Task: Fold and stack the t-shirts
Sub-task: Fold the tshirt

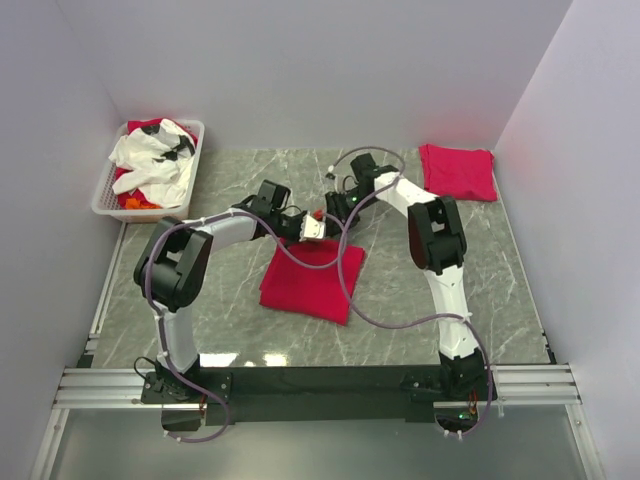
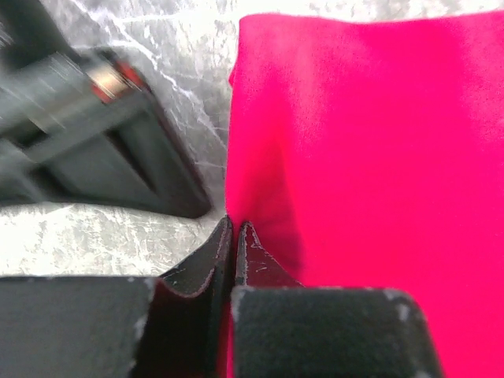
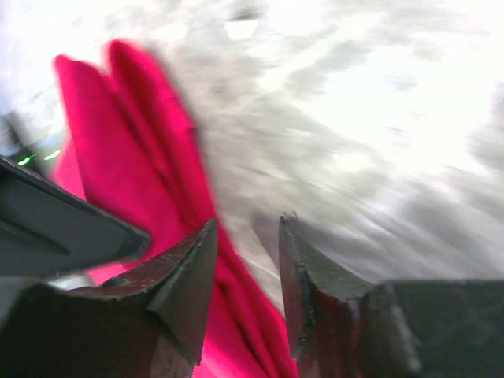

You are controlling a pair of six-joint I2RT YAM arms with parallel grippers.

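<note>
A folded red t-shirt (image 1: 308,282) lies in the middle of the table. My left gripper (image 1: 312,229) is at its far edge. In the left wrist view the jaws (image 2: 235,223) are pressed together at the left edge of the shirt (image 2: 370,157), with red cloth showing between the fingers. My right gripper (image 1: 336,206) is just beyond, close to the left one. In the blurred right wrist view it (image 3: 244,224) is open over bare table, with the shirt's folds (image 3: 134,165) beside its left finger. A second folded red t-shirt (image 1: 458,170) lies at the back right.
A white slotted basket (image 1: 108,192) at the back left holds crumpled white cloth (image 1: 155,160) and some red cloth. White walls close in the table on three sides. The right gripper's dark body (image 2: 102,142) shows left of the shirt in the left wrist view.
</note>
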